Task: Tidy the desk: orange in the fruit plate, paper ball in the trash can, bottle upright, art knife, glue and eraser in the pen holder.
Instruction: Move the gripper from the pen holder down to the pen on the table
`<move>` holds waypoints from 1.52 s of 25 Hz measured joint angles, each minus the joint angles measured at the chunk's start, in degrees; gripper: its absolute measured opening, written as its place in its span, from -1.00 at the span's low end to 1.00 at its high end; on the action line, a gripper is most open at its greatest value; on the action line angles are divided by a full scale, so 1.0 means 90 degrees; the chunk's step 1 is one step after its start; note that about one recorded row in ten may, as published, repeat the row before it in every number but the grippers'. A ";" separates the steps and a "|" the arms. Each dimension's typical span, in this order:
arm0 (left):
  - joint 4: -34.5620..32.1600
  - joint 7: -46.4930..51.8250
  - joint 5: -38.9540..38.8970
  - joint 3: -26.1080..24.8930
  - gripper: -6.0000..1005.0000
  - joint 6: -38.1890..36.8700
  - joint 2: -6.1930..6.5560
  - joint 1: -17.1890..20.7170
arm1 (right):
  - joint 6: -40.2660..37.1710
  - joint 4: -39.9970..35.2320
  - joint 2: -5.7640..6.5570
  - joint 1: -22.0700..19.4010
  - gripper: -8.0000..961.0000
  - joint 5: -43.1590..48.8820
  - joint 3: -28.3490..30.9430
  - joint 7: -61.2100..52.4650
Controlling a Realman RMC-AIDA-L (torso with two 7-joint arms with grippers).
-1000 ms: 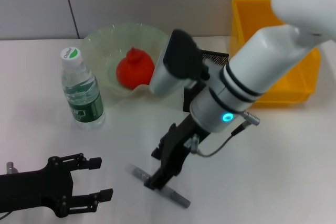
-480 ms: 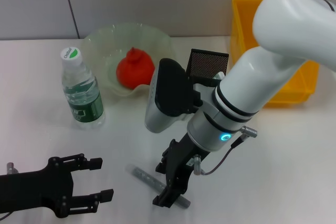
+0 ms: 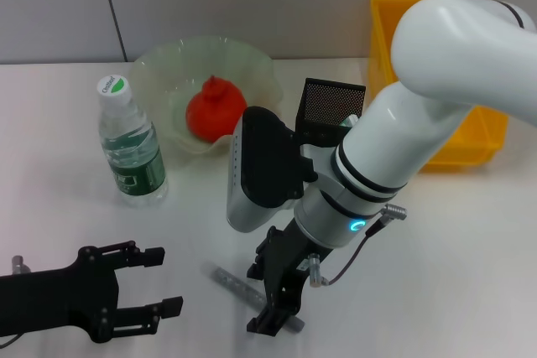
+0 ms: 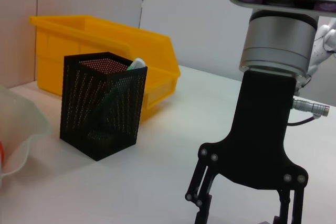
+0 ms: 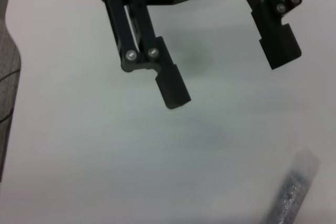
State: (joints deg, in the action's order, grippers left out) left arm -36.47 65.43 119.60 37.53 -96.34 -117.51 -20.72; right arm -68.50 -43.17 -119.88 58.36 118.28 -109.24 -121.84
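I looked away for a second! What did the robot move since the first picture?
The right hand slid along the grey art knife toward the table's near edge, and its arm swung clear of the pen holder. The hand is open and holds nothing. The left hand, bottle, orange, fruit plate and knife stayed put.

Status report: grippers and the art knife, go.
Right gripper open, low over the art knife, not gripping it. Left gripper open, idle at the near edge. Knife flat on the desk. Nothing in the way.

Black mesh pen holder (image 3: 331, 111), glossy yellow plastic bin (image 3: 470, 136), translucent fruit plate (image 3: 168, 69)
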 joint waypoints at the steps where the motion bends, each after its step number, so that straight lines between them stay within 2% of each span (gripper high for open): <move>1: 0.0000 0.0001 -0.0011 0.0000 0.54 0.0001 0.0000 -0.0001 | -0.0002 -0.0008 0.0000 0.0000 0.57 0.0011 -0.0001 0.0003; 18: 0.0046 -0.0005 -0.0011 0.0012 0.54 0.0012 -0.0038 -0.0003 | -0.0049 -0.0110 0.0000 0.0006 0.57 0.0094 -0.0184 0.0013; 29: 0.0166 -0.0056 -0.0031 0.0006 0.54 0.0010 -0.0001 -0.0012 | -0.0065 -0.0104 0.0000 0.0030 0.47 0.0094 -0.0187 0.0004; 34: 0.0166 -0.0058 -0.0031 0.0000 0.54 0.0006 0.0001 -0.0013 | -0.0065 -0.0085 0.0000 0.0039 0.00 0.0101 -0.0187 -0.0020; 38: 0.0166 -0.0061 -0.0031 0.0000 0.54 -0.0010 0.0001 -0.0013 | -0.0065 -0.0087 0.0000 0.0039 -0.04 0.0161 -0.0186 -0.0046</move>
State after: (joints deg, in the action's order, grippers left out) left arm -34.98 64.88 119.32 37.53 -96.43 -117.50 -20.83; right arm -69.08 -43.95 -119.88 58.71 119.73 -110.92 -122.26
